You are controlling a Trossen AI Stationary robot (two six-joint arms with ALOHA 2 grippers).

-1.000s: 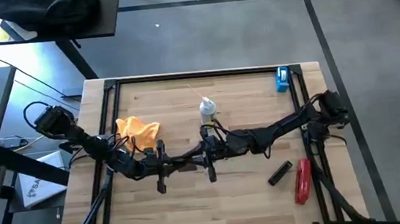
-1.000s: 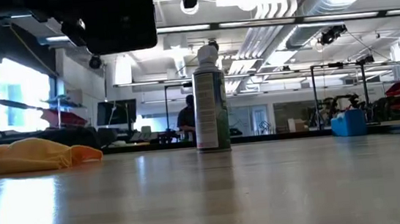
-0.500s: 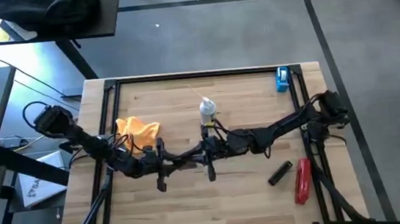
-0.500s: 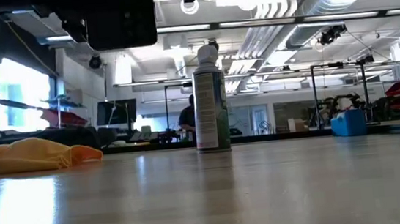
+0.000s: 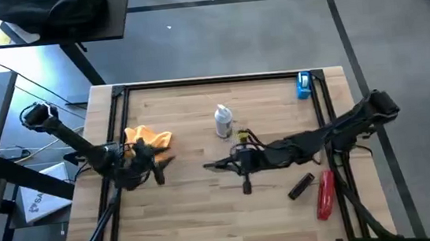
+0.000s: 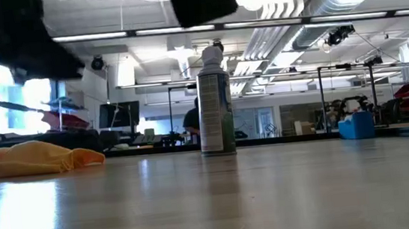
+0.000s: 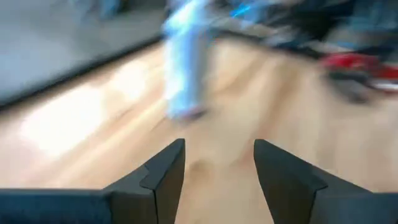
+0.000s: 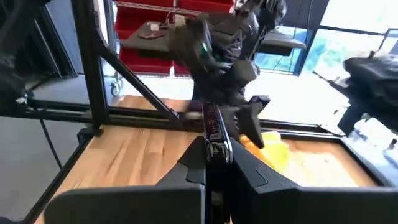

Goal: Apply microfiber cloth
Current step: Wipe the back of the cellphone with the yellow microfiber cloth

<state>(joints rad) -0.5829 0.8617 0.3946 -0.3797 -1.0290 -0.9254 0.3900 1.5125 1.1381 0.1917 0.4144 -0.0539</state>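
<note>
The orange-yellow microfiber cloth (image 5: 147, 136) lies bunched on the table's left part, also seen in the low view (image 6: 32, 159) and right wrist view (image 8: 271, 147). My left gripper (image 5: 165, 162) (image 7: 217, 163) hovers open just on the near side of the cloth, holding nothing. My right gripper (image 5: 219, 165) (image 8: 212, 155) stands at the table's middle, pointing toward the left edge, shut on a thin black slab (image 8: 212, 127) seen edge-on. My right gripper pinches the thin black slab between its two fingers, which press on its flat faces (image 8: 213, 147). The fingers come level from the table's right. The slab stands on edge, sticks out past the fingertips toward the left gripper (image 5: 208, 166), and is lifted clear of the table.
A white spray can (image 5: 223, 121) (image 6: 215, 102) stands upright behind the right gripper. A blue thing (image 5: 303, 85) sits at the far right. A small black thing (image 5: 301, 186) and a red tool (image 5: 325, 194) lie near right. A black frame (image 5: 219, 79) borders the table.
The two grippers stood close together at the table's middle and have parted. My left gripper has drawn back toward the left edge, ending beside the cloth. My right gripper has shifted a little toward the right edge, keeping the slab. The cloth and can have stayed put.
</note>
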